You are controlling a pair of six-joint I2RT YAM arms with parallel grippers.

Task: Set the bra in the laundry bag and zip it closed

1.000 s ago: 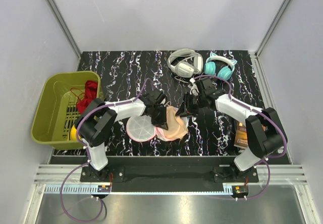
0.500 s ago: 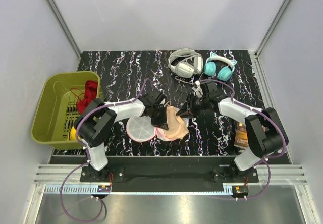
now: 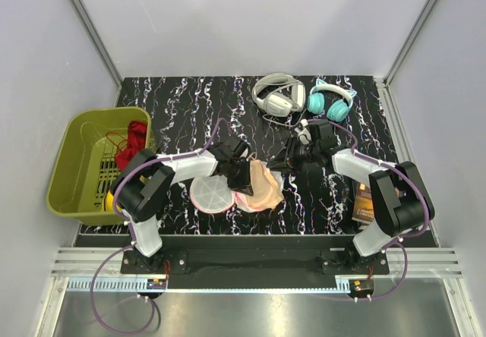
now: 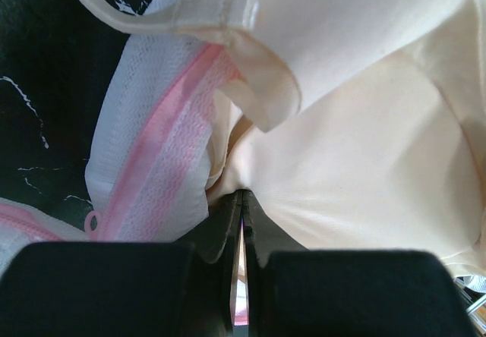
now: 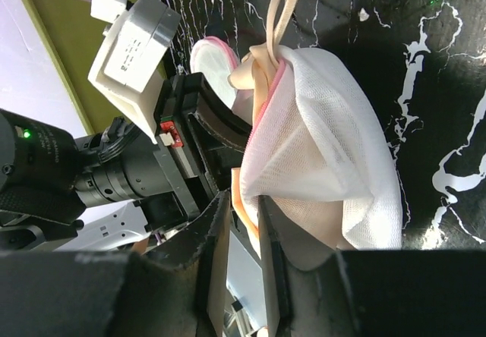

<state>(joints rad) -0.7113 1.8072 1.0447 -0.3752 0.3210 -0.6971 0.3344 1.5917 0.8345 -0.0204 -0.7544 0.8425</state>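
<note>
The peach bra (image 3: 264, 191) lies bunched at the table's middle, partly inside the white mesh laundry bag (image 3: 210, 194), whose round pink-trimmed half rests to its left. My left gripper (image 3: 241, 174) comes in from the left and is shut on a fold of the bra (image 4: 364, 147), beside the bag's pink zipper (image 4: 156, 136). My right gripper (image 3: 281, 164) reaches in from the right. Its narrow jaws are closing on the bag's mesh rim (image 5: 326, 147), with a peach edge of the bra (image 5: 262, 64) caught in with it.
An olive-green basket (image 3: 76, 171) with a dark red garment (image 3: 135, 138) stands at the left edge. White headphones (image 3: 278, 94) and teal headphones (image 3: 331, 102) lie at the back. A book (image 3: 363, 200) lies near the right arm's base.
The right wrist has shifted a little to the right and its jaws have narrowed on the mesh rim. The left arm, the bra and the bag have barely moved.
</note>
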